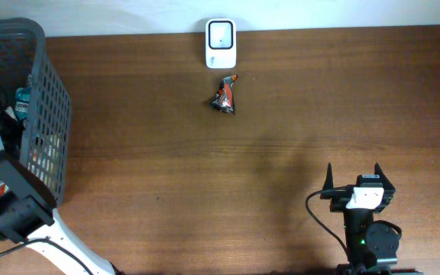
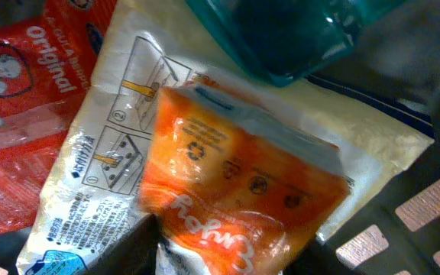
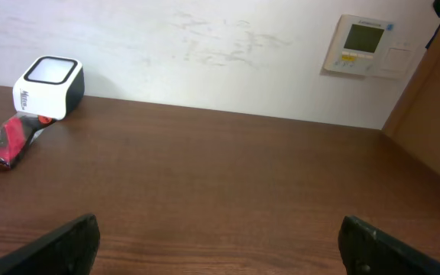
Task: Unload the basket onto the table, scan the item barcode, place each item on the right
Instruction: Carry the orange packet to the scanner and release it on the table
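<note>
Two glossy crinkled packets, orange (image 2: 235, 191) over white (image 2: 90, 176), fill the left wrist view; its grip unclear, right gripper (image 1: 355, 181) wide, empty.

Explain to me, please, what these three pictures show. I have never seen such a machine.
Two robot arms work at a wooden table. One camera looks down from above; one sits on each wrist. The left gripper reaches into a grey basket; its camera sees an orange packet up close, among other packets. Whether it grips yet is unclear. The right gripper waits open, holding nothing. A white scanner stands at the far edge, with a small red-black packet before it.
</note>
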